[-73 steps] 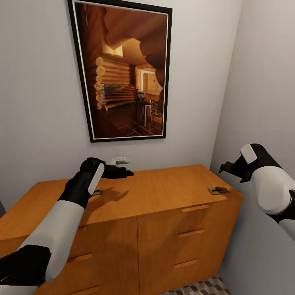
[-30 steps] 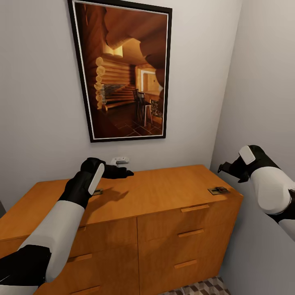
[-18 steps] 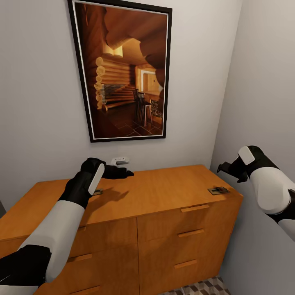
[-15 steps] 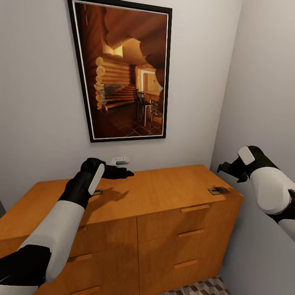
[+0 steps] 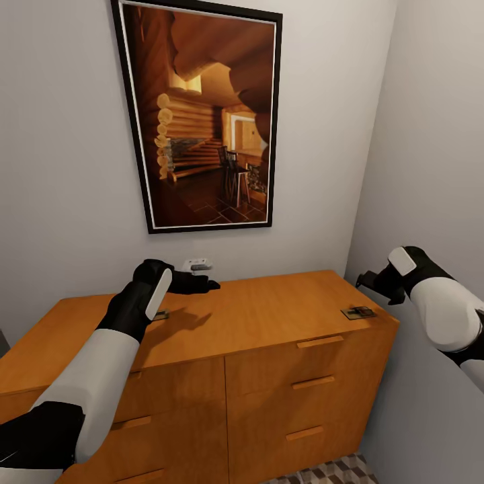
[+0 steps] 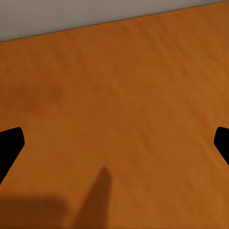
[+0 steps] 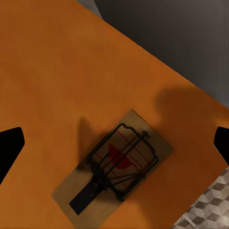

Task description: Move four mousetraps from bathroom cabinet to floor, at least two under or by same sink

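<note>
Right gripper (image 5: 368,279) hovers above the trap (image 5: 358,312) at the cabinet's (image 5: 269,316) right front corner, jaws wide, likely lining up a top-down grab. Left gripper (image 5: 202,282) sits over bare cabinet top, jaws wide, empty. Another trap (image 5: 160,314) peeks out beside the left forearm.

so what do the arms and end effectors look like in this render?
Both arms have smooth white forearm shells ending in black wrist sections. Each wrist carries a white rounded oblong panel. The left end effector and right end effector are matte black; in the wrist views their fingertips show as plain black tapered blades. No cables or markings visible.
</note>
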